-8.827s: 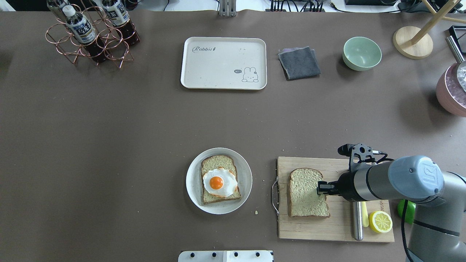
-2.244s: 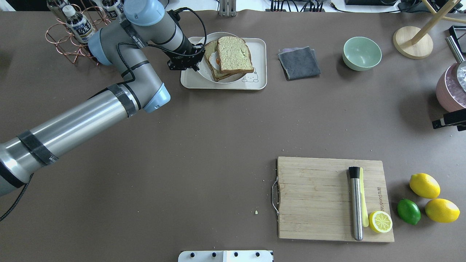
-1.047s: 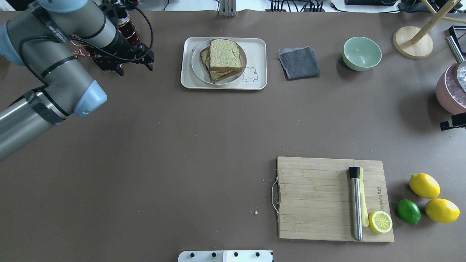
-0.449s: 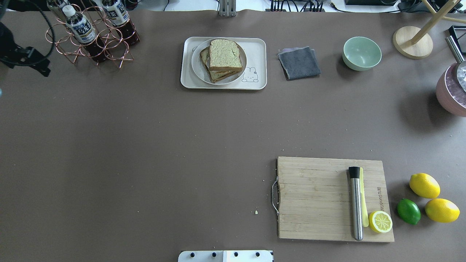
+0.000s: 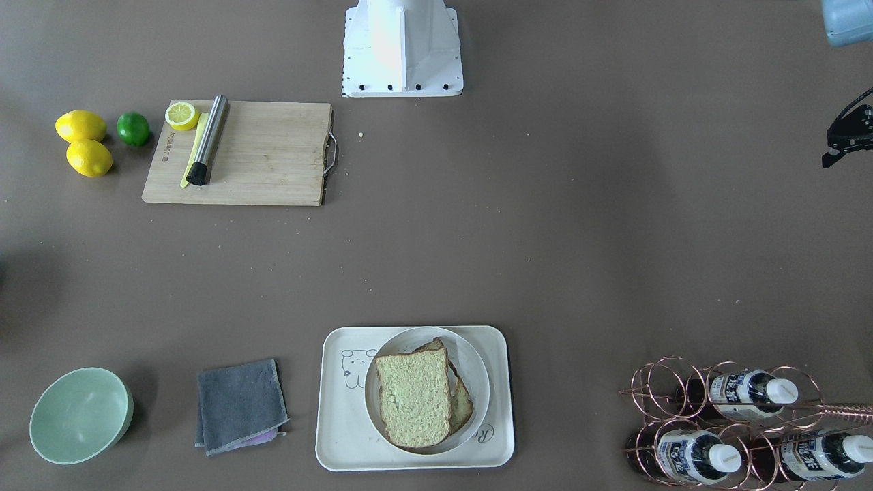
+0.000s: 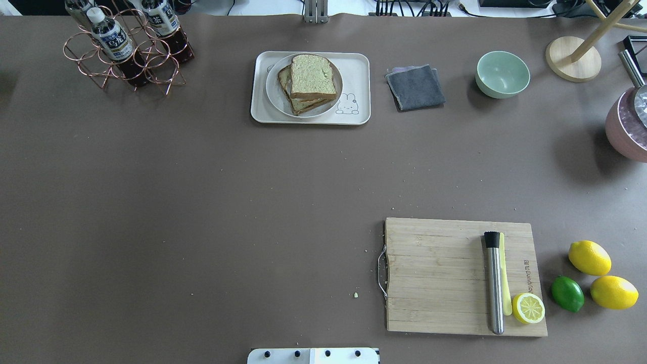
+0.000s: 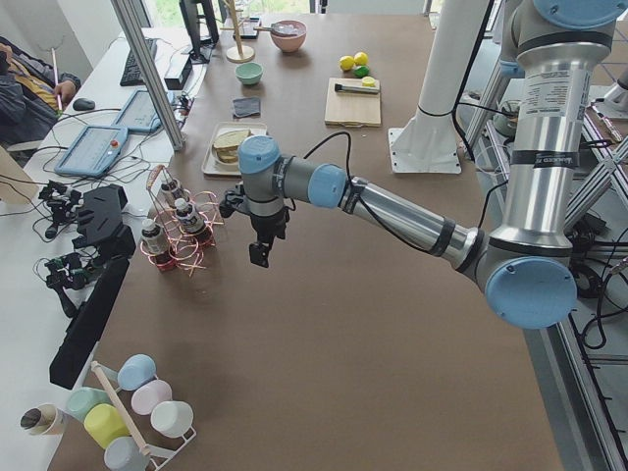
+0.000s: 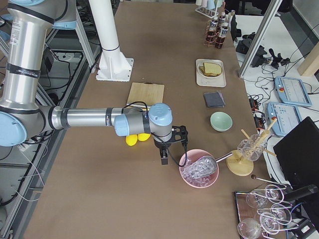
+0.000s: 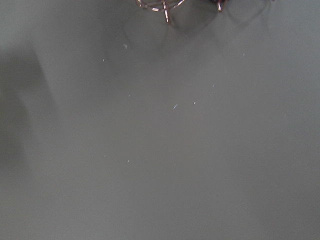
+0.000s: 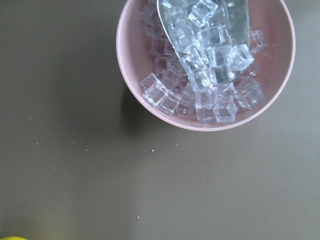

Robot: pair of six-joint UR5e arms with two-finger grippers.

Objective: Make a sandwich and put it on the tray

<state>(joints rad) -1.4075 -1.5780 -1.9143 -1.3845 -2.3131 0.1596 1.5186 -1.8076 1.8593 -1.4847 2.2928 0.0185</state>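
Observation:
The sandwich lies on a round white plate that sits on the cream tray at the far middle of the table. Its top slice is offset from the bottom one, and the egg is hidden between them. It also shows in the front-facing view. My left gripper hangs above the table near the bottle rack, far from the tray, and it is open. My right gripper hovers by the pink ice bowl, and it is open. Neither gripper shows in the overhead view.
A copper rack of bottles stands left of the tray. A grey cloth and a green bowl lie to its right. A wooden cutting board carries a steel rod and a lemon half. A pink ice bowl sits at the right edge.
The left arm set the plate with the sandwich on the tray, let go and drew back left, out of the overhead view. The sandwich has stayed put since.

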